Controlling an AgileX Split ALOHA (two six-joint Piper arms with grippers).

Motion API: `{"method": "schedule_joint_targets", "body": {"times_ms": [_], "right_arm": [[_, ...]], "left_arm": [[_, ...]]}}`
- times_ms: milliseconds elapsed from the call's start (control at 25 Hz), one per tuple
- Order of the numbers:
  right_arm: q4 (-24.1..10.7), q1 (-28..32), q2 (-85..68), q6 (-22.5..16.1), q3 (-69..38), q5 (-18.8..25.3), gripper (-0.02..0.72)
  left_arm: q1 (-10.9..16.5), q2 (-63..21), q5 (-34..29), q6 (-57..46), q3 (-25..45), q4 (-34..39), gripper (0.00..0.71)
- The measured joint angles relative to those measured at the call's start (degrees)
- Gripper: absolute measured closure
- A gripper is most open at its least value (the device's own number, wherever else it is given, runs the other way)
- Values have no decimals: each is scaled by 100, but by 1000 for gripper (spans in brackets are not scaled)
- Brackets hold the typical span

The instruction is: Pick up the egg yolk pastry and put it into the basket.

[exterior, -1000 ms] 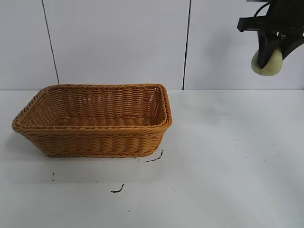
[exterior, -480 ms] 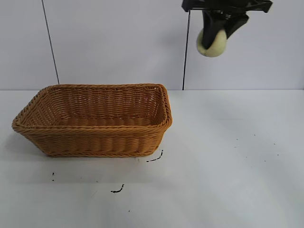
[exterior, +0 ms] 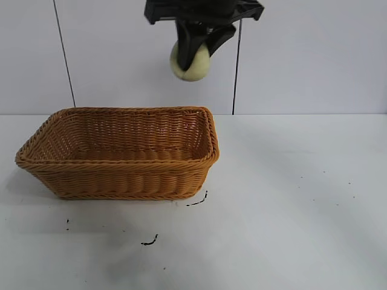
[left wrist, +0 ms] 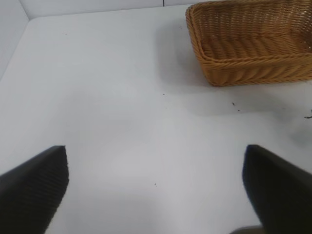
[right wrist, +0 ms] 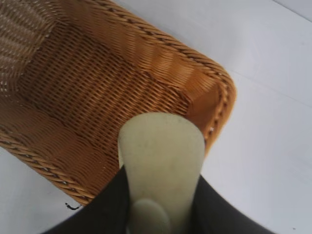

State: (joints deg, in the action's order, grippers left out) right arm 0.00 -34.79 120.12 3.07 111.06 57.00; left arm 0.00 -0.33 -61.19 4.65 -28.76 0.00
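My right gripper (exterior: 192, 57) is shut on the pale yellow-cream egg yolk pastry (exterior: 190, 63) and holds it high in the air, above the right end of the orange-brown wicker basket (exterior: 118, 175). In the right wrist view the pastry (right wrist: 161, 161) is squeezed between my black fingers (right wrist: 107, 204), with the basket (right wrist: 97, 92) open and empty below it. My left gripper (left wrist: 156, 190) is open and empty over the bare white table; the basket (left wrist: 248, 53) shows far off in its view.
The white table (exterior: 290, 199) carries a few small black marks (exterior: 149, 241) in front of the basket. A white panelled wall with dark seams (exterior: 63, 54) stands behind.
My right gripper has carried the pastry leftward from the far right, across the top of the exterior view, to above the basket's right end. The basket has not moved.
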Motion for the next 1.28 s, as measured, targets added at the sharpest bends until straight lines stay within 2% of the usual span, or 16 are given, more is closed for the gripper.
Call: {"method": "schedule_joint_targets", "body": {"times_ms": [160, 320, 560, 680, 800, 880, 960, 1200, 1280], "right_arm": [[0, -269, 476, 23, 0, -402, 510], [0, -290, 933, 23, 0, -774, 510], [-129, -290, 1388, -4, 0, -935, 493], [-137, -290, 1403, -72, 0, -1026, 392], [-137, -290, 1396, -97, 7, -1037, 199], [-155, -290, 1396, -103, 35, -979, 83], [-181, -290, 1396, -110, 174, -812, 37], [-199, -279, 1396, -193, 1357, 370, 15], [-199, -218, 1396, -307, 1723, 627, 15]], "left_arm": [[0, 0, 0, 0, 0, 0, 14], [0, 0, 0, 0, 0, 0, 14], [0, 0, 0, 0, 0, 0, 14], [0, 0, 0, 0, 0, 0, 14], [0, 0, 0, 0, 0, 0, 14], [0, 0, 0, 0, 0, 0, 14], [0, 0, 0, 0, 0, 0, 14], [0, 0, 0, 0, 0, 0, 14], [0, 0, 0, 0, 0, 0, 14]]}}
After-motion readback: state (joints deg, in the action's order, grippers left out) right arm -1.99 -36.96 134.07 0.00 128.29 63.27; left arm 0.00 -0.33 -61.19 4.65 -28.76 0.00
